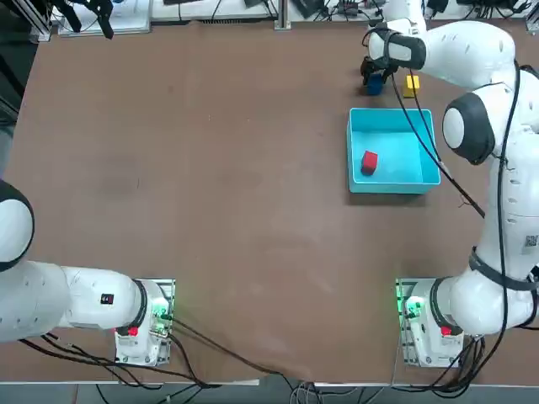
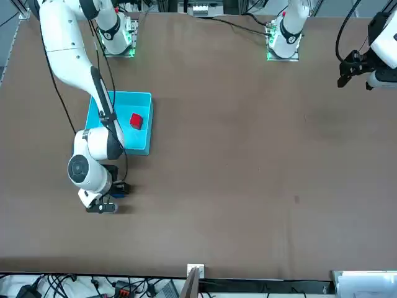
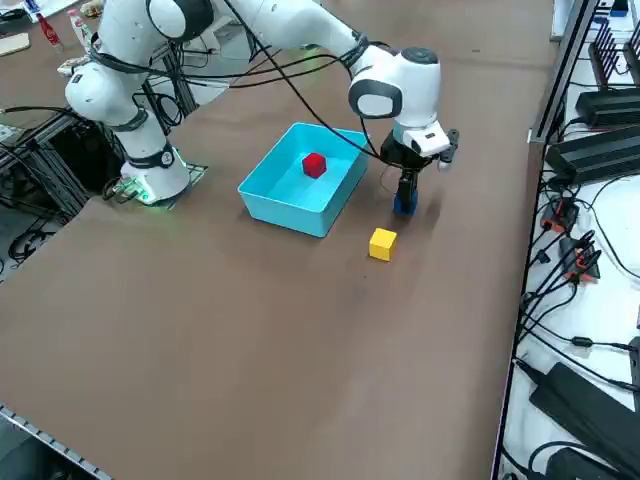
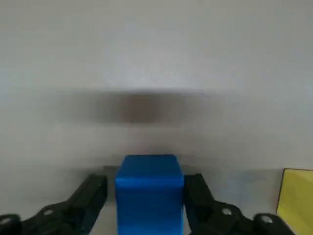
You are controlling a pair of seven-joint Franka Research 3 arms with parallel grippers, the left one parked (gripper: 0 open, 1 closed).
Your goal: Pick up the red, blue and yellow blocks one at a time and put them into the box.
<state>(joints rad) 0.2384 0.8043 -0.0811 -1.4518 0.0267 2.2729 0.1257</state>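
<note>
The blue block (image 1: 374, 84) (image 3: 404, 203) (image 4: 149, 191) stands on the table just beyond the box's far wall. My right gripper (image 1: 374, 80) (image 3: 405, 195) (image 4: 146, 196) is down over it, open, with one finger on each side. One finger is at the block's face and a thin gap shows at the other. The yellow block (image 1: 411, 84) (image 3: 382, 243) (image 4: 296, 200) sits on the table close beside the blue one. The red block (image 1: 369, 162) (image 2: 136, 120) (image 3: 314, 165) lies inside the light cyan box (image 1: 396, 187) (image 2: 139, 149) (image 3: 285, 212). In the front view my arm hides the yellow block.
The box stands in the right half of the brown table, between my arm's base and the two loose blocks. Cables and equipment run along the table's far edge (image 1: 253, 23) just past the blocks. More cables lie off the table's right side (image 3: 580, 250).
</note>
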